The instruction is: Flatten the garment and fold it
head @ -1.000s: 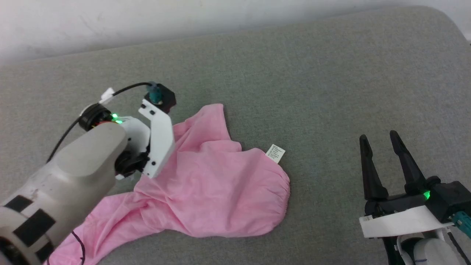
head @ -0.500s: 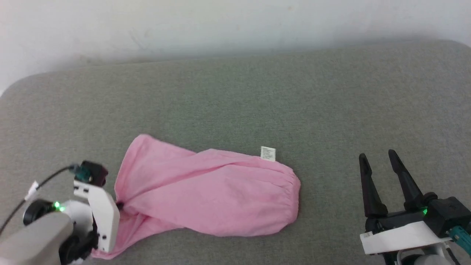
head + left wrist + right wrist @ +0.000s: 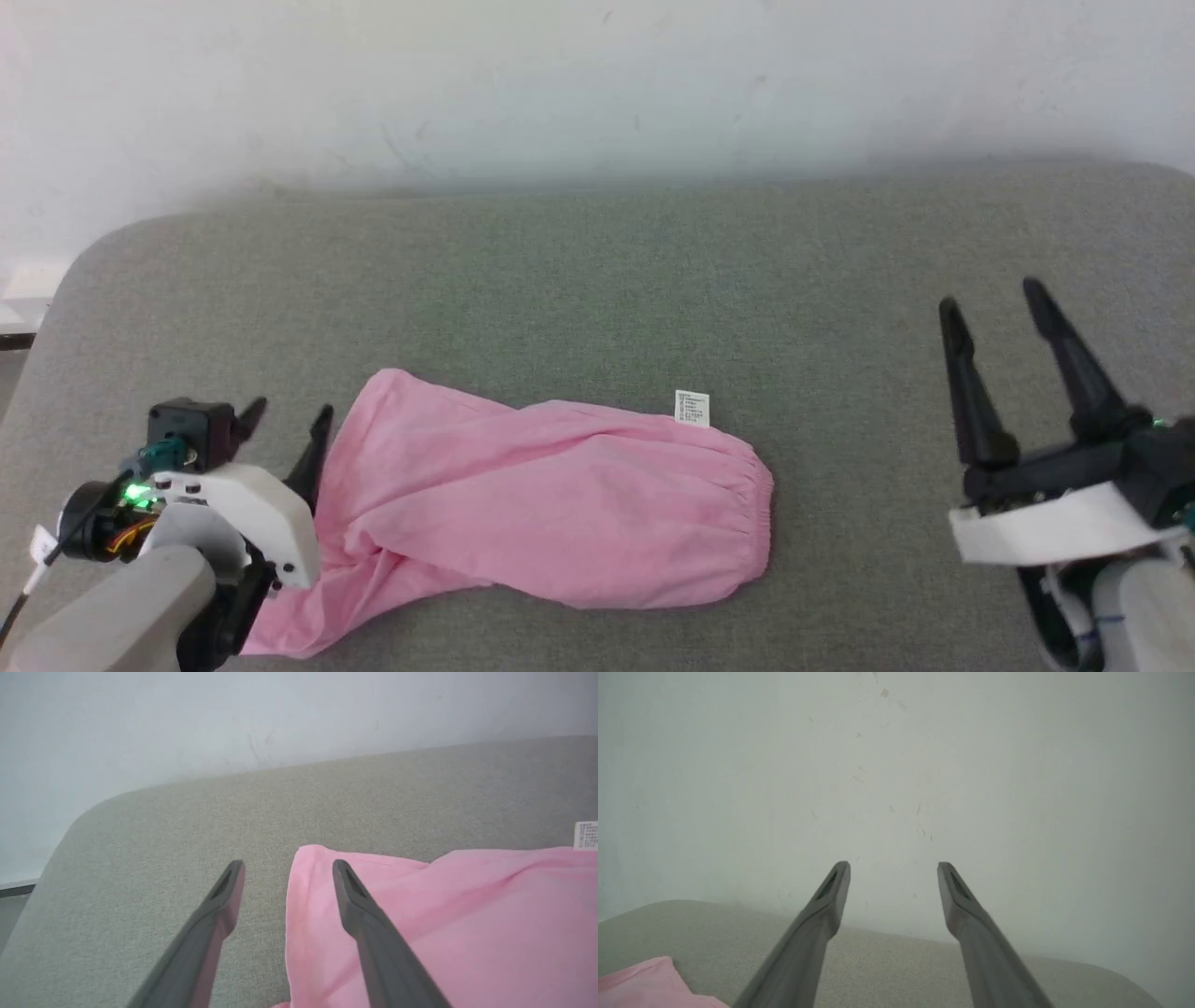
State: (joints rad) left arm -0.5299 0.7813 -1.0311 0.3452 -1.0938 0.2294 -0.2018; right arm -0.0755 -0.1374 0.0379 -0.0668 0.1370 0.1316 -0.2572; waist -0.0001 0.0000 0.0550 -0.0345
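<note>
Head view: garment [image 3: 560,504] on grey cushion [image 3: 597,280]; left gripper [image 3: 290,408], right gripper [image 3: 990,293] both splayed, empty.

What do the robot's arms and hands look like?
The left gripper and right gripper each have two long, pointy dark jaws, a white bracket and a little green light. The forearms are pale grey and rounded. A small black box with a teal plug sits at the left wrist.
</note>
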